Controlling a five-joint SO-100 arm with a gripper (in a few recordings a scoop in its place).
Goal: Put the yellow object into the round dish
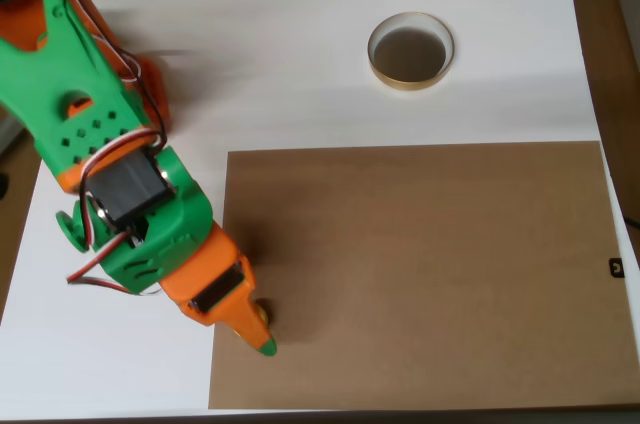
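gripper low at the board's left edge, yellow piece at its tip

in the overhead view, the green and orange arm [110,154] reaches in from the tabletop's upper left corner and slants down toward the lower middle. its gripper [255,329] sits right at the left edge of the brown board [420,274], near the board's lower left corner. a small bit of the yellow object [262,313] peeks out just beside the orange finger, touching or nearly touching it; most of it is hidden under the gripper. i cannot tell from here whether the jaws are closed on it or merely beside it, since only one finger with a green tip is clear.

the brown board covers the lower right part of the white tabletop [300,64]. further right and up, the round dish [410,52] stands on the bare white surface near the tabletop's top edge, just above the board's upper edge and well apart from the gripper. its inside looks dark and holds nothing.
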